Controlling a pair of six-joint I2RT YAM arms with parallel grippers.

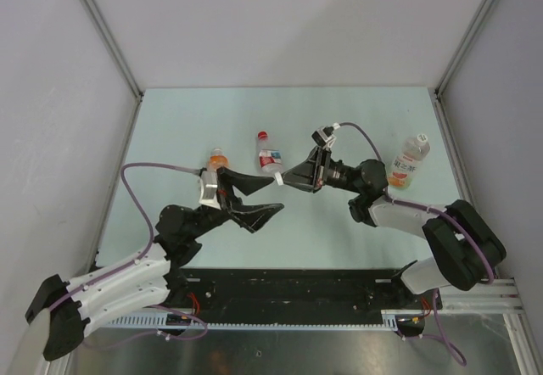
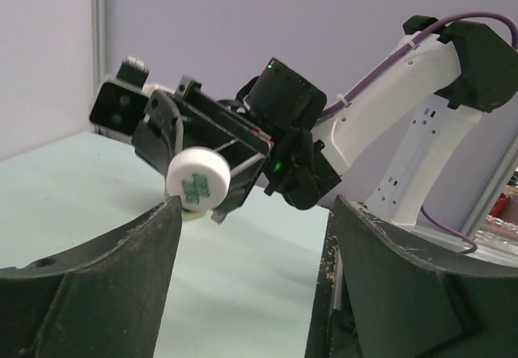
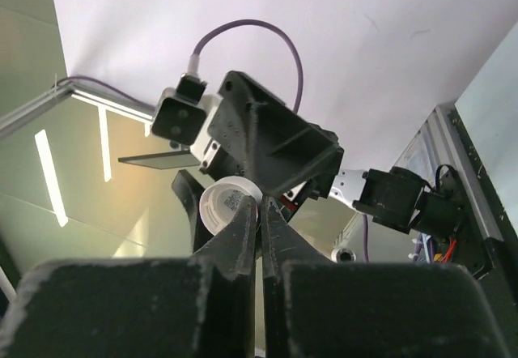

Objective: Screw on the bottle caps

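My right gripper [image 1: 287, 177] [image 3: 261, 209] is shut, pinching the rim of a white bottle cap [image 1: 278, 177] [image 3: 225, 202] [image 2: 197, 178] in the air over mid-table. Facing it, my left gripper [image 1: 277, 194] [image 2: 255, 204] stands open, the cap just beyond its left fingertip and nothing between the fingers. Three bottles stand behind. The orange-liquid bottle [image 1: 218, 159] is half hidden by my left wrist. The red-and-white labelled bottle [image 1: 268, 154] wears a red cap. The white-labelled bottle [image 1: 409, 163] at the right wears a white cap.
Grey walls close in the pale green table [image 1: 187, 120] on three sides. A black rail [image 1: 288, 294] with the arm bases runs along the near edge. The right arm's purple cable [image 1: 365, 142] loops above its wrist.
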